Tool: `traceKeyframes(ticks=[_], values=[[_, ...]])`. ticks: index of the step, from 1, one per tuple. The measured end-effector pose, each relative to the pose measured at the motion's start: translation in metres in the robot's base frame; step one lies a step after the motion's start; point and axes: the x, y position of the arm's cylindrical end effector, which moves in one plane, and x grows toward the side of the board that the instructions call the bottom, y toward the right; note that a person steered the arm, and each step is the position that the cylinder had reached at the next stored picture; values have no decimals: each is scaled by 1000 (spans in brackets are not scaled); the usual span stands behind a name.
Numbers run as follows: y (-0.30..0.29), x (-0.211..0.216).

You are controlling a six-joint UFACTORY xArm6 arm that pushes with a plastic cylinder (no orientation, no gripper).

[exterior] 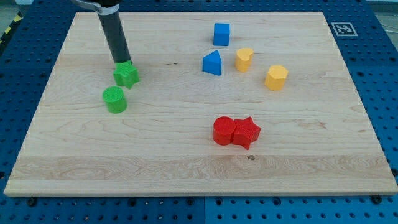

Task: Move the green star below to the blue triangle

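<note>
The green star [126, 75] lies on the wooden board at the view's upper left. My tip [122, 62] rests right at the star's top edge, touching or nearly touching it. The blue triangle [212, 63] lies to the right of the star, near the board's upper middle, well apart from it.
A green cylinder [114, 99] sits just below-left of the star. A blue cube [221, 34] lies above the triangle. A yellow heart [244, 59] and a yellow hexagon [276, 77] lie to its right. A red cylinder [223, 130] and a red star [246, 132] touch at lower middle.
</note>
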Motion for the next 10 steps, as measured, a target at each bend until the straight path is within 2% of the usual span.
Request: traceKeyframes(ticks=[1, 4, 7, 10], values=[[17, 0], [-37, 1], [-35, 24], [28, 51]])
